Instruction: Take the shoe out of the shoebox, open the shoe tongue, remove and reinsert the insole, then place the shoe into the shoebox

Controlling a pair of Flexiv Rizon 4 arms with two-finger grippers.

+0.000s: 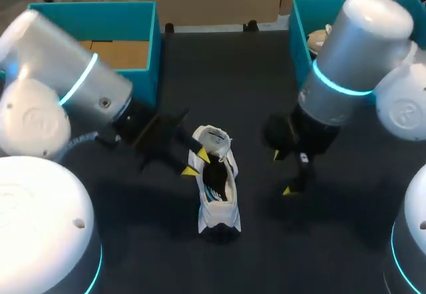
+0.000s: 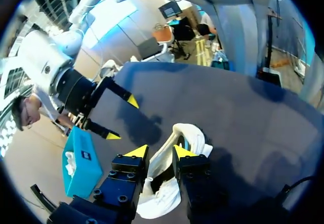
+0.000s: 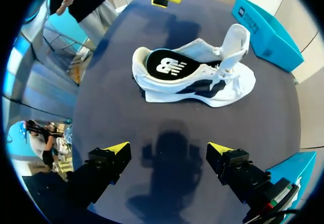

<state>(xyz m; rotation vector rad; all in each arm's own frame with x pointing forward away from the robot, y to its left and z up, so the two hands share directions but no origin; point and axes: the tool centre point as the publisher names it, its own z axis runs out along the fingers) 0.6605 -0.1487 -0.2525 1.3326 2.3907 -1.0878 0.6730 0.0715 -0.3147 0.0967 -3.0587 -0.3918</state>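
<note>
A white shoe [image 1: 217, 194] lies on the dark table, toe toward the back edge. Its tongue [image 1: 213, 138] is lifted, and in the right wrist view the tongue [image 3: 235, 44] stands upright. A dark insole [image 3: 169, 67] with a white mark lies inside the shoe [image 3: 202, 84]. My left gripper [image 1: 197, 162] hangs over the shoe's left side by the tongue. Its fingers stand narrowly apart, with the shoe's [image 2: 167, 188] white edge showing between them under the left gripper [image 2: 160, 151]; no grip shows. My right gripper [image 1: 282, 172] is wide open to the right of the shoe, its jaws [image 3: 168, 149] empty.
A teal shoebox [image 1: 143, 48] with a cardboard floor stands at the back left. A second teal box [image 1: 299, 28] stands at the back right, behind my right arm. Bare dark table lies between the shoe and my right gripper [image 2: 121, 117].
</note>
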